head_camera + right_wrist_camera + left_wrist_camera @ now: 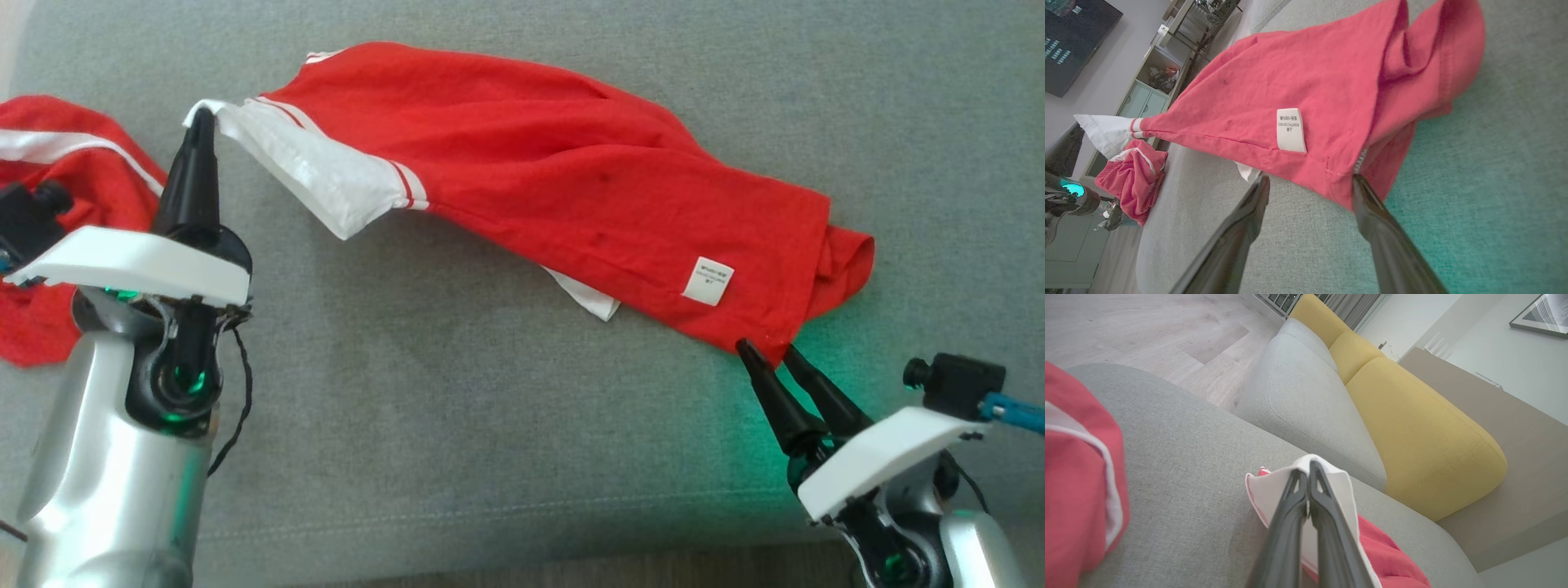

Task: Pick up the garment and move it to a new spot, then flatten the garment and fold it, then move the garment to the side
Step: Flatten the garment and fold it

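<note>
The garment (531, 171) is a red shirt with white sleeve ends and a white care label, stretched across the grey cushion (457, 408). My left gripper (202, 117) is shut on the tip of its white sleeve (1331, 486), lifting that end off the cushion. My right gripper (766, 349) stands open at the shirt's lower hem corner, its fingers either side of the red edge (1339, 183) below the label (1290, 129). The hem lies between the open jaws, unpinched.
A second red and white garment (57, 204) lies bunched at the cushion's left end, behind my left arm. In the left wrist view a grey sofa seat (1306, 400) and yellow back cushions (1421, 428) lie beyond, with wooden floor (1147, 330) between.
</note>
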{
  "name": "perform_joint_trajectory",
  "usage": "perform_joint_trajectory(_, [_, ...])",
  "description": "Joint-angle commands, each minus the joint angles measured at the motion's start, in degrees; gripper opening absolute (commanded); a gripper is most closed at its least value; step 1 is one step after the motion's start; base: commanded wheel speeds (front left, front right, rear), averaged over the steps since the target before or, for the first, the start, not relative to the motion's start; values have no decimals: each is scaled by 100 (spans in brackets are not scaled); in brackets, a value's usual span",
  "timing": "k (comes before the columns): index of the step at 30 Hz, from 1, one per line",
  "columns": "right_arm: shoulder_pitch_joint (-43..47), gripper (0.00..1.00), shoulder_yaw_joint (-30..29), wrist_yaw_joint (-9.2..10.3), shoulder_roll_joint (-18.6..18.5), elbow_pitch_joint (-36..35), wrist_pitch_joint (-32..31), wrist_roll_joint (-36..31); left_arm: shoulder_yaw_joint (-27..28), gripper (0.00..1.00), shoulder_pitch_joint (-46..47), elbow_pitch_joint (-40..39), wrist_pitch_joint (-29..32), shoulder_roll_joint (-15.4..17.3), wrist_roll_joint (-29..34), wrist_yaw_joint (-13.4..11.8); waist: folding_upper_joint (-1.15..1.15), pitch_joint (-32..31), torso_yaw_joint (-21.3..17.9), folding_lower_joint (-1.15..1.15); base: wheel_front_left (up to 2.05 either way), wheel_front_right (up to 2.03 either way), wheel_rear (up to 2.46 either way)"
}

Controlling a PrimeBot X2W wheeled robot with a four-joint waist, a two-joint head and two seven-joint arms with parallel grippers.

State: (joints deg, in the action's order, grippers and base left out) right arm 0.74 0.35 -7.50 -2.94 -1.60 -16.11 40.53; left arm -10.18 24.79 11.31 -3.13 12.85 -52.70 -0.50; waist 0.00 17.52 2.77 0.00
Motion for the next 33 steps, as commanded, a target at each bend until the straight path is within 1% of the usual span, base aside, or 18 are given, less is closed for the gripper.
perform_joint_trajectory(1, [-234, 100, 106, 1, 5, -116, 69, 50, 222, 0, 157, -167, -53, 189, -44, 19, 0, -5, 16, 0, 0, 0, 0])
perform_joint_trajectory(3, [-327, 100, 100, 1, 6, 20, 119, 34, 230, 0, 150, -160, -58, 194, -55, 18, 0, -10, 34, 0, 0, 0, 0])
perform_joint_trajectory(4, [-379, 91, 106, 1, 6, 72, 161, 20, 233, 0, 146, -157, -61, 196, -59, 16, 0, -11, 46, 0, 0, 0, 0])
perform_joint_trajectory(5, [-423, 75, 118, 1, 6, 116, 200, 20, 232, 0, 139, -155, -64, 197, -60, 16, 0, -15, 58, 0, 0, 0, 0])
perform_joint_trajectory(6, [-452, 48, 140, 1, 6, 152, 223, 34, 228, 0, 131, -155, -65, 198, -61, 17, 0, -23, 69, 0, 0, 0, 0])
perform_joint_trajectory(7, [-469, 16, 159, 1, 6, 181, 238, 43, 225, 0, 121, -154, -65, 199, -62, 15, 0, -34, 79, 0, 0, 0, 0])
perform_joint_trajectory(8, [-469, 16, 159, 1, 6, 181, 238, 43, 225, 0, 121, -154, -65, 199, -62, 15, 0, -34, 79, 0, 0, 0, 0])
perform_joint_trajectory(9, [-468, 0, 180, 1, 6, 212, 247, 25, 231, 0, 98, -146, -72, 205, -63, 3, 0, -74, 93, 0, 0, 0, 0])
perform_joint_trajectory(13, [-429, 0, 116, 1, 6, 133, 289, -33, 276, 0, 53, -152, -123, 207, -92, 2, 0, -182, 79, 0, 0, 0, 0])
perform_joint_trajectory(17, [-568, 0, -172, 1, -14, -337, 281, -89, 350, 0, 123, -256, -107, 161, -259, 54, 0, -358, 12, 0, 0, 0, 0])
perform_joint_trajectory(21, [-1139, 0, -557, 1, -270, -892, -119, -403, 373, 0, 521, -447, 101, 256, -342, 60, 0, -548, -112, 0, 0, 0, 0])
perform_joint_trajectory(24, [-1839, 0, -785, 1, -541, -1051, -602, -630, 332, 0, 1009, -590, 335, 314, -375, 26, 0, -630, -177, 0, 0, 0, 0])
perform_joint_trajectory(28, [-3009, 0, -920, 1, -791, -772, -1221, -811, 209, 0, 1900, -547, 606, 316, -341, -26, 0, -618, -220, 0, 0, 0, 0])
perform_joint_trajectory(31, [-4042, 0, -918, 1, -806, -168, -1626, -879, 187, 0, 2740, -178, 760, 249, -368, -86, 0, -441, -284, 0, 0, 0, 0])
perform_joint_trajectory(33, [-4807, 0, -855, 1, -870, 312, -1578, -1096, 137, 0, 3393, 181, 762, 210, -298, -42, 0, -253, -307, 0, 0, 0, 0])
